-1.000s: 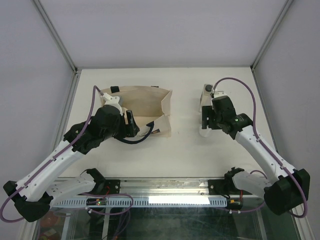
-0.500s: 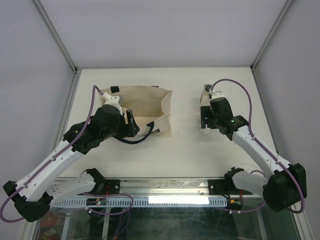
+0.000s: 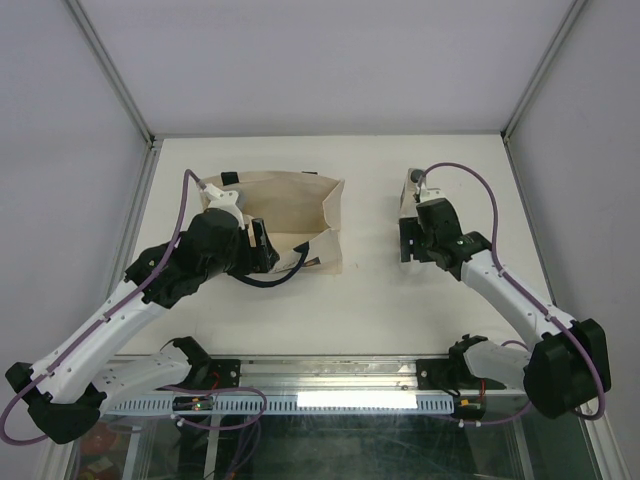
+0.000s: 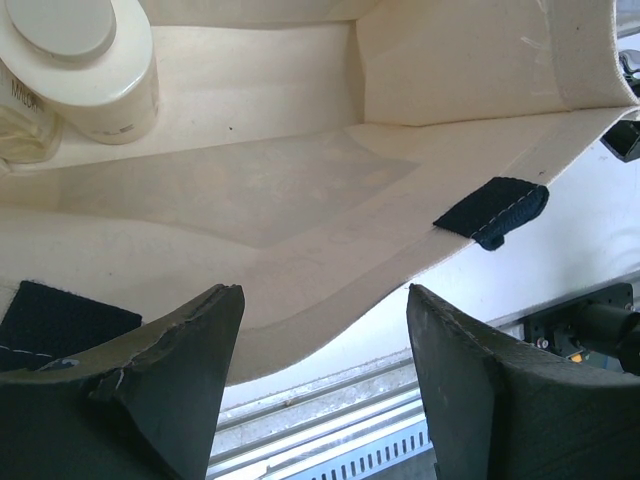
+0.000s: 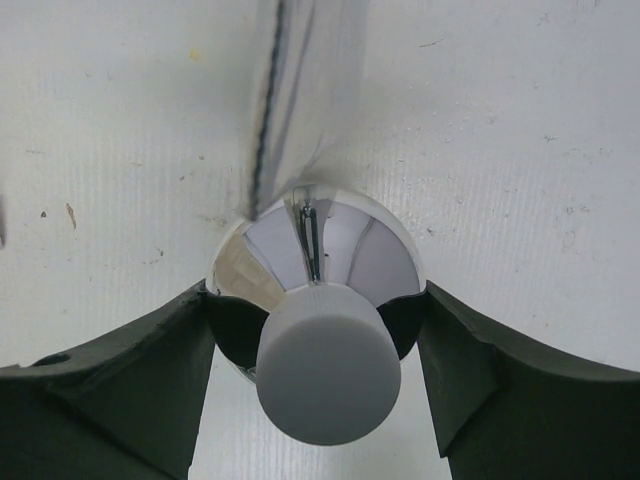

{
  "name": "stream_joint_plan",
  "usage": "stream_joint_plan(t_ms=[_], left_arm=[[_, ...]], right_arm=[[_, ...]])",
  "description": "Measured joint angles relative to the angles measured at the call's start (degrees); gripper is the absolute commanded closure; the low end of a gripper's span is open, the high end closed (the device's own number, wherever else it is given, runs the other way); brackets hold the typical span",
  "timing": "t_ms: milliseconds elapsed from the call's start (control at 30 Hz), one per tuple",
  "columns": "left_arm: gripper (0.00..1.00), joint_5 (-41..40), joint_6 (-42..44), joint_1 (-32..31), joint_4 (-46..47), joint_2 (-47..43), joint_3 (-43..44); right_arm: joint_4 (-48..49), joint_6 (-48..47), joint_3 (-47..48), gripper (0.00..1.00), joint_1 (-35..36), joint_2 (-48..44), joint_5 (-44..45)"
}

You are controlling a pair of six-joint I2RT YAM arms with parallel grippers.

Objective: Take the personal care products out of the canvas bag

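Left gripper [image 4: 320, 380] hangs wide open and empty at the bag's mouth. Right gripper [image 5: 315, 300] has its jaws pressed against both sides of the silver-topped bottle's chrome dome. The bag [image 4: 300, 190] stands on the table [image 5: 520, 120], mouth open upward. Deep inside it sit the cream bottle [image 4: 95, 60] and, touching it, the amber bottle [image 4: 22, 125]. The silver-topped bottle [image 5: 315, 250] is out, well right of the bag. Another item with a grey cap stands just behind the right gripper. So 2 are out and at least 2 remain.
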Motion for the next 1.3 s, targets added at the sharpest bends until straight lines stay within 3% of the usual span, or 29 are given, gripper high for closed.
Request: stream_joint_plan(t_ms=[233,400,667,833,1300], left_arm=[[0.3,0.0,0.0,0.0,0.0,-0.1,0.0],[0.3,-0.1,0.0,0.0,-0.3,-0.9,0.0],[0.29,-1.8,-0.8,0.0,-2.4,-4.9,0.0],[0.29,-3.1,-1.8,0.0,-2.8,-8.3,-1.9],[0.29,-4.5,-6.8,0.0,-5.2,-9.4,-6.3]], right_arm=[[-0.2,0.2,0.3,0.06,0.0,-0.4,-0.1],[-2.2,0.2,4.0,0.01,0.0,-3.6,0.0],[-7.1,-1.4,15.8,0.01,0.0,-5.7,-1.0],[-9.2,-3.3,28.1,0.03,1.2,-0.3,-5.6],[-8.9,-3.9,59.7,0.17,28.6,28.8,-10.7]])
